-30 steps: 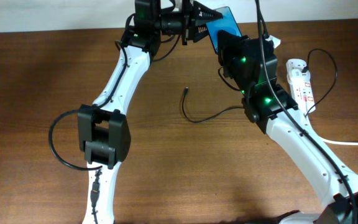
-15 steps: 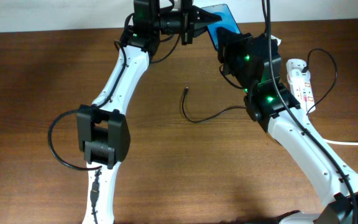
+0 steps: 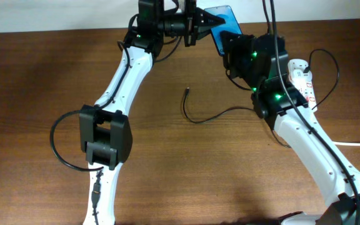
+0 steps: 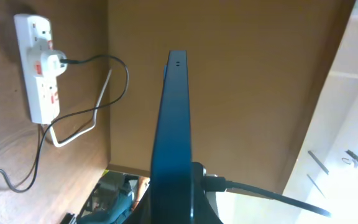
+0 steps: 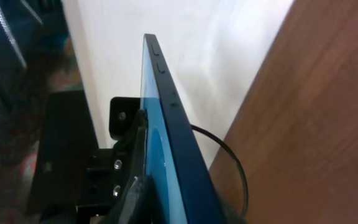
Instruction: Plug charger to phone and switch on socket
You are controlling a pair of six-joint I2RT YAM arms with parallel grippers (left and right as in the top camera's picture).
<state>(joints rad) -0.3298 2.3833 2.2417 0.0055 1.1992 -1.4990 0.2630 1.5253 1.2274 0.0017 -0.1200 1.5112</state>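
The phone, black-framed with a blue screen, is held in the air at the table's far edge, between both grippers. My left gripper is shut on its left end. My right gripper is opening at its lower end. The left wrist view shows the phone edge-on rising from the jaws. The right wrist view shows it edge-on too, in the jaws. The charger cable lies loose on the table, its plug tip free and apart from the phone. The white socket strip lies at the right.
The strip also shows in the left wrist view, with a white plug and a black cable in it. Its thick white cord runs off to the right. The table's far edge and a pale wall lie just behind the phone.
The phone has stayed in place between both grippers. The right arm has shifted slightly right. The cable and strip have not moved.
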